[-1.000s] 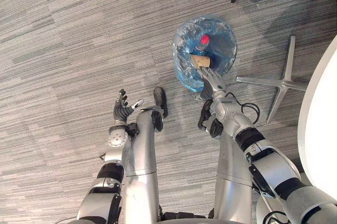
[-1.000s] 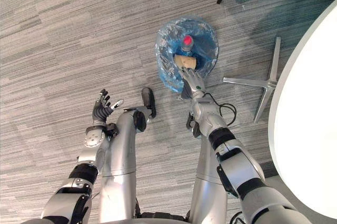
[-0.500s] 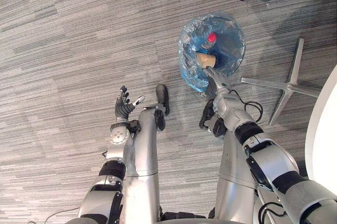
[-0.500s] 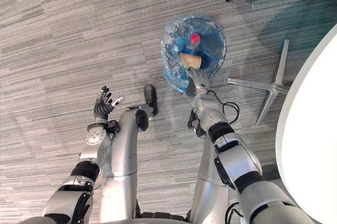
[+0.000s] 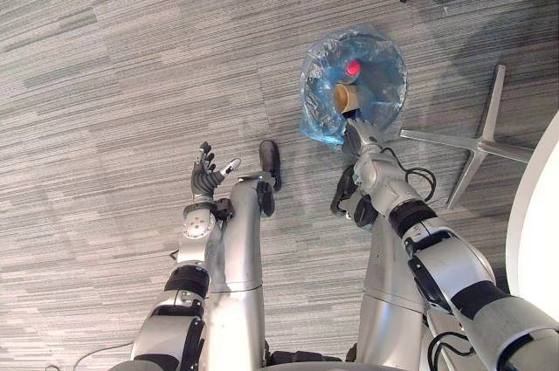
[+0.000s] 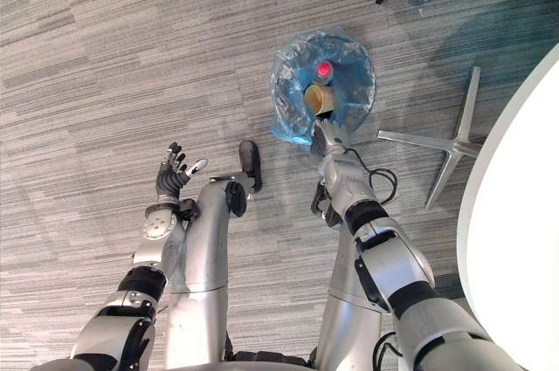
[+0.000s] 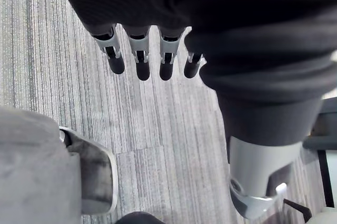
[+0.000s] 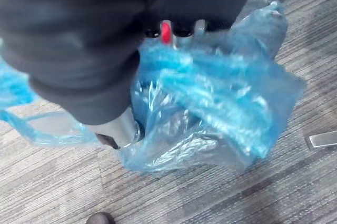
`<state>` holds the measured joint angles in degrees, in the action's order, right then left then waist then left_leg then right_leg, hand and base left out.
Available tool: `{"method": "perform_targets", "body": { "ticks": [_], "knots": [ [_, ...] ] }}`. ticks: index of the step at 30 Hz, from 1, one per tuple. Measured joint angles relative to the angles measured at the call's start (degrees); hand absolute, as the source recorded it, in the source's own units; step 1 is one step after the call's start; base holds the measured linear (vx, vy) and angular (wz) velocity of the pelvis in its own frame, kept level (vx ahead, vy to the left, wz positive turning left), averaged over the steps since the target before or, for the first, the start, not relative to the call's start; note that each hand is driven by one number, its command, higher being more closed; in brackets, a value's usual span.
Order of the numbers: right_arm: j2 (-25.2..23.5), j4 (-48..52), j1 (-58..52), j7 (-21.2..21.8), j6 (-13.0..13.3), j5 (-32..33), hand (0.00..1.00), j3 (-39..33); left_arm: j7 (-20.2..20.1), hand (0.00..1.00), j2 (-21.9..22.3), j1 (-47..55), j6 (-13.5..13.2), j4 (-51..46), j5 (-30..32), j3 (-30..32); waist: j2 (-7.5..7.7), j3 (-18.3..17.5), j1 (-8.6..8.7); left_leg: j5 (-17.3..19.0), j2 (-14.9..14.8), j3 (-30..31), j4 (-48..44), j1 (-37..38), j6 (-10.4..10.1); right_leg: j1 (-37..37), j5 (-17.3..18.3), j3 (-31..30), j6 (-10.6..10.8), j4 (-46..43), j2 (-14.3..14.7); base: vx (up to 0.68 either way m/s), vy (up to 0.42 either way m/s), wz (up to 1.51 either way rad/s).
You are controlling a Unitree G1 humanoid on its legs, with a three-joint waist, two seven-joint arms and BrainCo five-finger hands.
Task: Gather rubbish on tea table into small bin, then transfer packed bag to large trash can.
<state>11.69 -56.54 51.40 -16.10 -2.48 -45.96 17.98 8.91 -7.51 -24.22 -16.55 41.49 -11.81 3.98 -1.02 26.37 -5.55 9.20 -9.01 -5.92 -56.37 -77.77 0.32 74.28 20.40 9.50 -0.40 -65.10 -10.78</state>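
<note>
**Bunched and drawn in since half a second ago: blue bag (image 5: 319,120)**

Lines the small bin on the carpet (image 5: 131,57) at far right, no longer round-mouthed, near rim pulled toward right hand (image 5: 361,133). Holds red-capped bottle (image 5: 353,67) and brown cup (image 5: 343,97), now tipped with its open mouth showing. Cannot tell the right hand's grip: buried in crumpled blue film in the wrist view. At left hand (image 5: 206,177), well apart at near left: straight, spread fingers, nothing held.

Looks like the gathering of the bag's mouth before the carry. To do well: take a full bunch of rim, not one thin layer; close the mouth above the contents; lift straight and slowly so bottle and cup sink rather than roll out; steer clear of table base (image 5: 476,137) just to the right. Thin film likely to slip or tear.
</note>
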Motion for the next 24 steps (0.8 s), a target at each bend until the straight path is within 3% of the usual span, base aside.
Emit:
{"method": "perform_targets", "body": {
  "ticks": [7, 13, 21, 24],
  "knots": [
    [-0.08, 6.41, -2.67, -0.33, 0.19, 2.49, 1.00, -0.08, 0.00, 0.00, 0.41, 0.20, 1.33, 0.06, 0.05, 0.06, 0.00, 0.00, 0.00, 0.02, -0.33, -0.05, -0.11, 2.25, -0.01, -2.20, 0.00, -0.12, 0.00, 0.07, 0.34, -0.01, 0.001, -0.02],
    [-1.91, 20.33, -11.00, -1.28, 0.77, 7.06, 1.00, -1.80, -0.05, 0.00, 1.62, 1.80, 3.07, -0.02, 0.20, 0.10, 0.01, -0.01, 0.30, 0.25, -1.10, -0.48, 1.30, 8.37, -0.35, -8.16, -0.07, -0.14, -0.08, 2.02, 1.27, -0.03, -0.023, -0.09],
    [-5.28, 37.25, -28.05, -1.35, 2.11, 11.87, 1.00, -2.39, -0.64, 0.00, 3.63, 8.85, 4.94, -0.53, 1.31, -4.09, 0.22, -0.13, 1.69, 0.02, -1.89, -2.47, 9.31, 25.15, -0.92, -24.45, -1.89, -0.08, 0.21, 11.35, 2.94, 0.01, -0.042, -0.10],
    [-7.47, 43.05, -34.91, -0.51, 2.39, 13.26, 1.00, -2.08, -1.37, 0.00, 3.75, 12.49, 4.94, -1.61, 1.42, -5.24, 1.67, -0.95, 1.70, -0.80, -1.30, -3.44, 14.97, 33.56, -1.58, -32.36, -2.89, 0.13, 0.27, 16.78, 3.17, 0.08, -0.035, -0.04]
  ]
}}
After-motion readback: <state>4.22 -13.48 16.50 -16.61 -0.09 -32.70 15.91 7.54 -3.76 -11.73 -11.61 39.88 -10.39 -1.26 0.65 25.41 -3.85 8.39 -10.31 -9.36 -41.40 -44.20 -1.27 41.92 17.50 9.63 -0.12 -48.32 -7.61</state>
